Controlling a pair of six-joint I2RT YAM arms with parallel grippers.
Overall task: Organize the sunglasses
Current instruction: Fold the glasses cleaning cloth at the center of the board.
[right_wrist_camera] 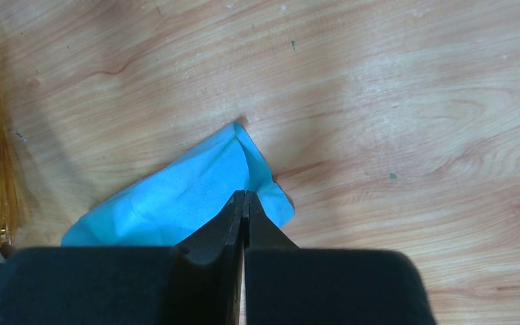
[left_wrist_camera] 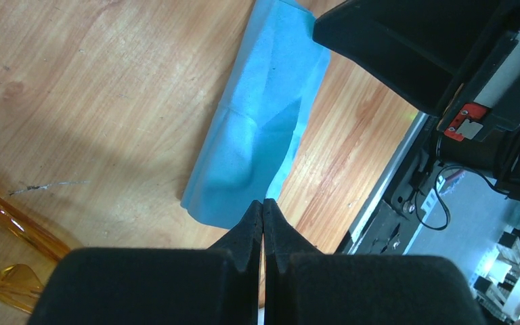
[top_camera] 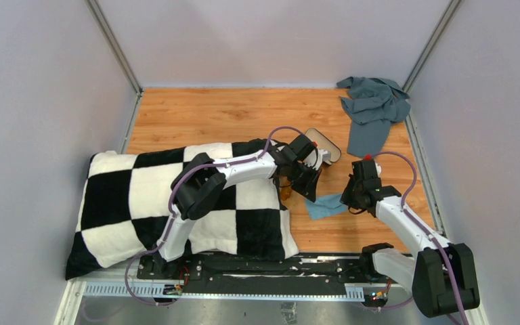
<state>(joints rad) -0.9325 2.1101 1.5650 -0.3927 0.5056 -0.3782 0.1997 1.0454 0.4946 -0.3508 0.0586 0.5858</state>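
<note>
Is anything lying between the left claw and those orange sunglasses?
Nothing visible does. The sunglasses lie on bare wood off to one side of the shut left gripper. The blue cloth lies straight ahead of its fingertips, not toward the sunglasses.

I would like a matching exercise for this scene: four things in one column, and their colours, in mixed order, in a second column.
Things:
1. sunglasses
2. small cloth
3. crumpled cloth
4. cushion

Colours:
a. grey
b. black and white checks
c. amber
d. light blue

Pairs: 1-c, 2-d, 3-a, 4-b
</note>
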